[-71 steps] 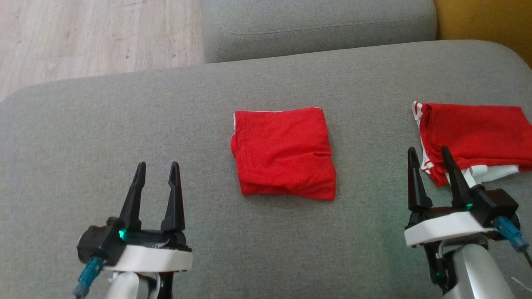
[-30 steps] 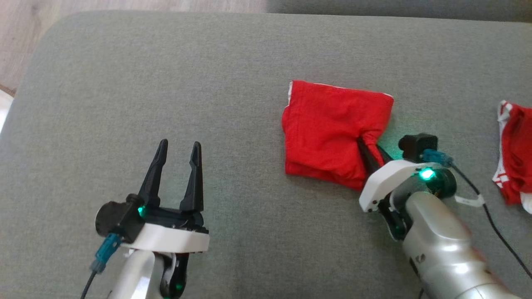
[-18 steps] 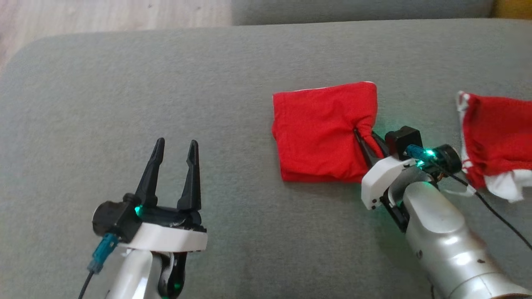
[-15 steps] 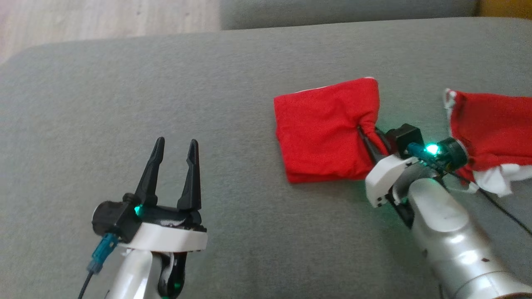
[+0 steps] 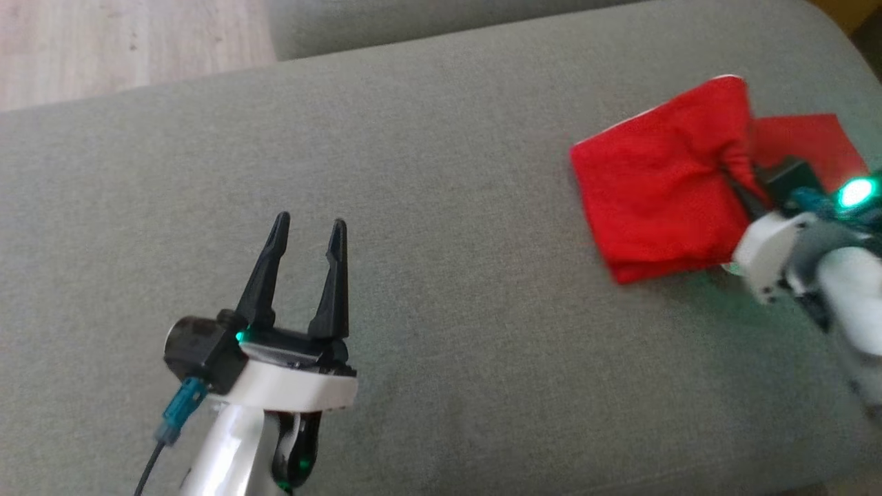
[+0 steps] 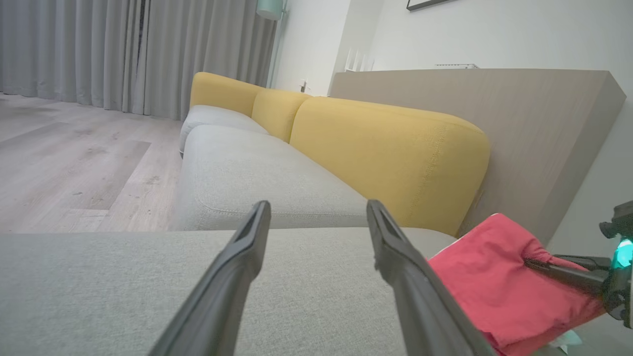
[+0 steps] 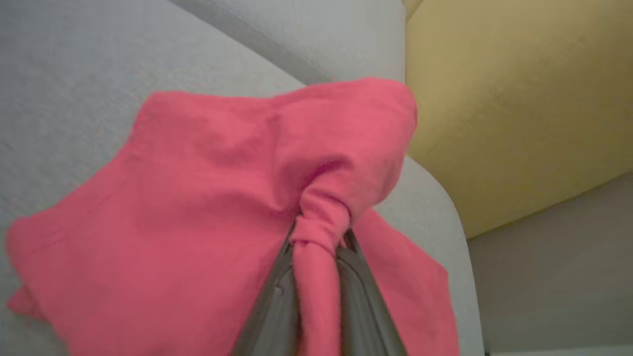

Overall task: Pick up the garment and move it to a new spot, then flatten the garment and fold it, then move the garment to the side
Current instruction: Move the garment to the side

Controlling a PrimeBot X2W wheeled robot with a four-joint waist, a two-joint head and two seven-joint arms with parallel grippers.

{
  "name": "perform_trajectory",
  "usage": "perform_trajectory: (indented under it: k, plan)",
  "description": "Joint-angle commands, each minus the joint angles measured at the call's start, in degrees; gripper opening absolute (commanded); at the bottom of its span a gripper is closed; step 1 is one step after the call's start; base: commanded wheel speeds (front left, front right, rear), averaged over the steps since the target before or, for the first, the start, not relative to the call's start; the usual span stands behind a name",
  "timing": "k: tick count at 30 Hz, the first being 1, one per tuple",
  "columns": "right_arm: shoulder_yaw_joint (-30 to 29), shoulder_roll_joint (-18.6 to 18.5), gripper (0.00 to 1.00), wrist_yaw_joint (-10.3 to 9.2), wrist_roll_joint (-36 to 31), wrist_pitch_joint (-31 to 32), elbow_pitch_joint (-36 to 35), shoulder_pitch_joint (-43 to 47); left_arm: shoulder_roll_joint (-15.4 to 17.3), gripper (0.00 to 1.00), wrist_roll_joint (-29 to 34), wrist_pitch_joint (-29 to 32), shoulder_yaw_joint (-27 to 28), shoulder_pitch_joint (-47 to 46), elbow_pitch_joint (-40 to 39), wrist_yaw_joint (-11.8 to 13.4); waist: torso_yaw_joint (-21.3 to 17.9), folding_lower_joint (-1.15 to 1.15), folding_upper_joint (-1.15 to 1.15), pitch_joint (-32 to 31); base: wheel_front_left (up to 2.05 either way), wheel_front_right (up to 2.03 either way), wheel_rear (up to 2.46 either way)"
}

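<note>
Right gripper [image 5: 744,189]: clenched on a bunched pinch of cloth at the right edge of the folded red garment [image 5: 658,196]. Head view is blurred there, but the right wrist view shows the grip plainly.

Garment: at the far right end of the grey seat cushion [image 5: 441,172], towards its back edge. Folded into a rough square. Whether it drags on the cushion or hangs just clear, cannot tell.

Second red cloth [image 5: 803,138]: just to the right of it, at the same end of the cushion, partly overlapped.

Left gripper [image 5: 308,231]: jaws spread, nothing in them, over the front left of the cushion, well apart from the garment.

Step, as judged: last one, shifting the folded piece aside.

Next move probably calls for lowering gently, releasing, and backing off along the fingers so the fold isn't pulled open.
</note>
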Motion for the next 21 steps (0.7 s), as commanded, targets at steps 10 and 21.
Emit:
perform_trajectory:
  k: [10,21]
  plan:
    - [4.17,-15.49,0.00,0.37,10.76,6.48,-3.71,-3.23,0.36,1.00,0.74,-0.46,0.90,-5.03,-1.62,0.02,-0.95,0.00,0.00,4.92,0.00,0.00,0.00]
    - [-4.08,-14.69,0.00,0.37,12.33,7.46,3.13,-2.98,0.36,1.00,1.46,-0.46,1.65,-5.78,-0.74,-0.65,1.65,0.00,0.00,7.33,0.00,0.00,0.00]
